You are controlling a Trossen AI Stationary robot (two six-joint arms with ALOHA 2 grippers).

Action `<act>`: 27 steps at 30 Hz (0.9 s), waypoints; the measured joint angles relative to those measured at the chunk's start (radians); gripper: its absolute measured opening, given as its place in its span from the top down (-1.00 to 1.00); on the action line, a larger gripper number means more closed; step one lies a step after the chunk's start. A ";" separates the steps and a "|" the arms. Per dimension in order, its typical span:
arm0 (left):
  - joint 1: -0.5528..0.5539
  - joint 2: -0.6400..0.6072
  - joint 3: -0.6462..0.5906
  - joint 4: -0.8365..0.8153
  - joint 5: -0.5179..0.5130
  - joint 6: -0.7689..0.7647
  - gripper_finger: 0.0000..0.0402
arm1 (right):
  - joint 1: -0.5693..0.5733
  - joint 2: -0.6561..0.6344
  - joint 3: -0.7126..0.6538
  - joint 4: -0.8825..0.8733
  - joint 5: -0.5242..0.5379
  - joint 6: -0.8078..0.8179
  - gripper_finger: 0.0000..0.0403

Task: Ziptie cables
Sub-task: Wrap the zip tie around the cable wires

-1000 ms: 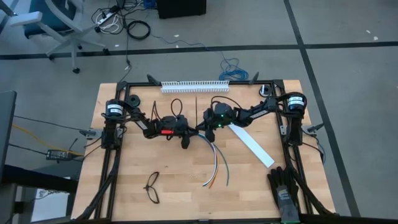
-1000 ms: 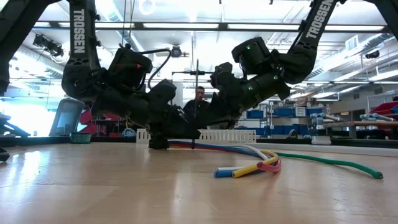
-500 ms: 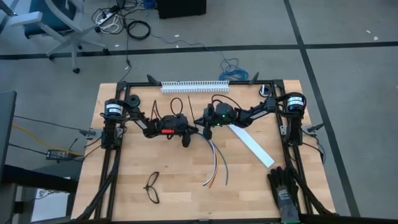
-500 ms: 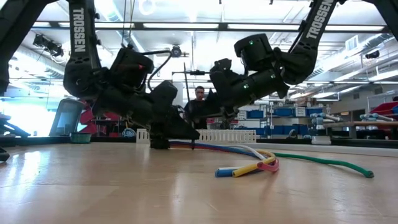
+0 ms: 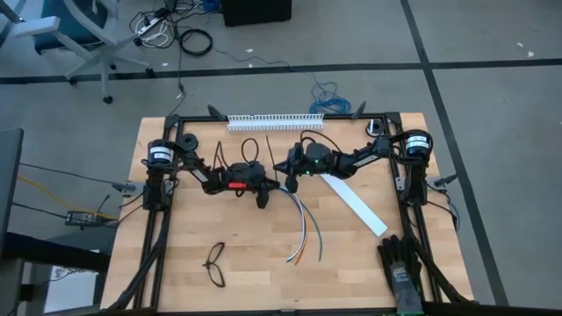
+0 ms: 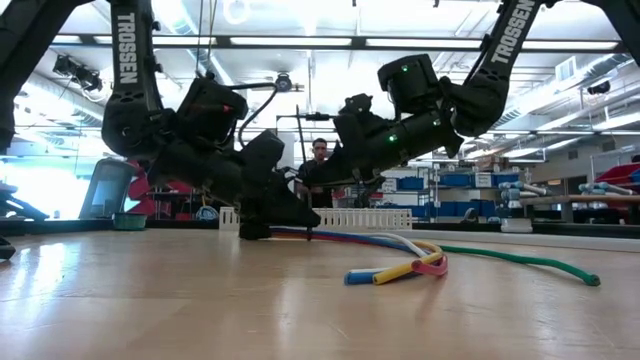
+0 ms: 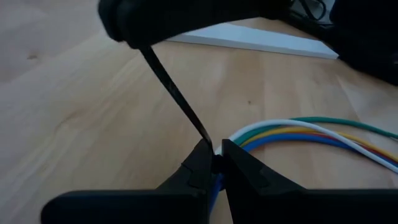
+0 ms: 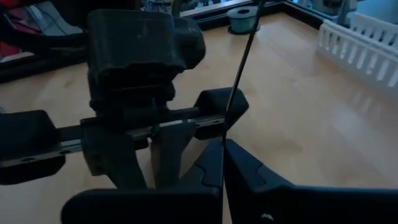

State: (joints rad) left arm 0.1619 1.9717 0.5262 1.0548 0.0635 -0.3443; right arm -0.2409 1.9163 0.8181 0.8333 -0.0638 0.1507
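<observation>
Near the middle of the table (image 5: 176, 263), a little toward its far edge: both grippers close together. Left gripper (image 7: 216, 163) pinched on the dark end of the cables (image 5: 303, 230), where the wires join, pressing that end down on the wood. Right gripper (image 8: 222, 163) clamped tight on the ziptie (image 7: 177, 93), several cm above the left fingertips. From the pinch, cables fanning toward the near edge, loose ends lying free and curled (white, blue, orange, yellow, green). Ziptie running as a thin dark strip from the bundle's held end up into the right gripper, tail standing up past it.

Handling, as a judgement: cables light and bendy, stiff enough to hold their curves, likely to splay or slide apart unless gripped close to the joined end; best held exactly there, as now. Ziptie light too, springy along its length, smooth and narrow, so apt to slip or twist between flat fingers; best gripped near the bundle for control, pulled straight along its own line, not sideways. Not clear whether the strip already loops the wires.

Elsewhere: white strip (image 5: 353, 204) toward the right edge, glasses (image 5: 215, 263) near the near edge, well apart.
</observation>
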 joint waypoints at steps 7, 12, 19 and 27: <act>0.000 -0.001 0.002 -0.040 -0.004 -0.007 0.83 | -0.013 -0.002 0.000 0.070 0.035 -0.048 1.00; 0.000 -0.001 0.002 -0.048 -0.004 -0.007 0.83 | -0.048 -0.005 0.000 0.214 0.066 -0.047 1.00; -0.001 -0.001 0.002 -0.070 0.001 0.000 0.83 | -0.098 -0.008 0.001 0.244 0.079 -0.014 1.00; -0.001 0.004 -0.013 0.041 0.023 0.019 0.83 | -0.122 -0.008 0.003 0.019 0.090 -0.014 1.00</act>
State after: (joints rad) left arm 0.1611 1.9762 0.5131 1.0954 0.0863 -0.3251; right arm -0.3627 1.9079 0.8207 0.8519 0.0263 0.1367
